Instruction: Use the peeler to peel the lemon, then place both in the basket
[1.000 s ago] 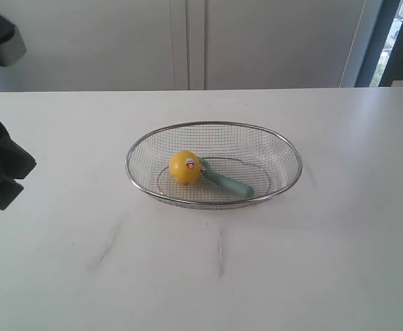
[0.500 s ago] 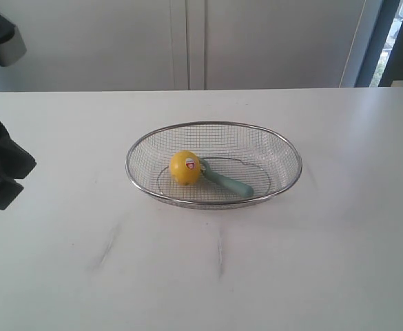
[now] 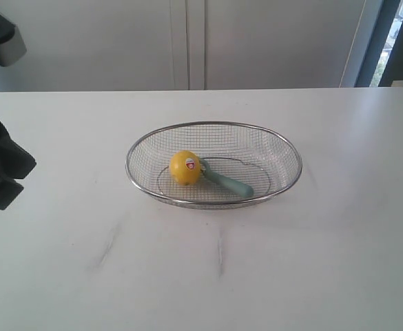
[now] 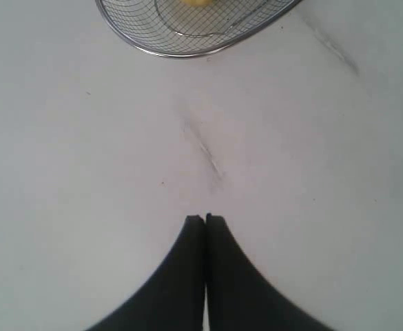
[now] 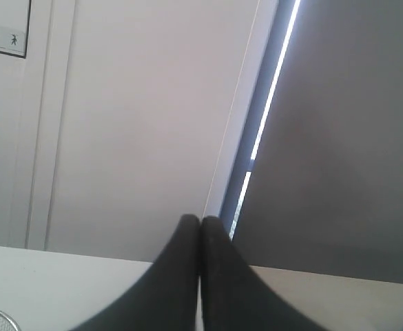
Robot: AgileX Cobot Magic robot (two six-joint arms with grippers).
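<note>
The lemon (image 3: 185, 167) sits in the basket (image 3: 215, 124), touching the peeler (image 3: 227, 182), whose handle runs toward the near right. Both lie well right of the left gripper (image 4: 206, 219), its tips pressed together; the right gripper (image 5: 200, 221) (likewise together, empty) faces the far wall.

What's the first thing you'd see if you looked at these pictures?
The bright yellow lemon pops out first, sitting in the silver wire basket in the middle of the white table. The green peeler lies in the basket too, its head against the lemon.
</note>
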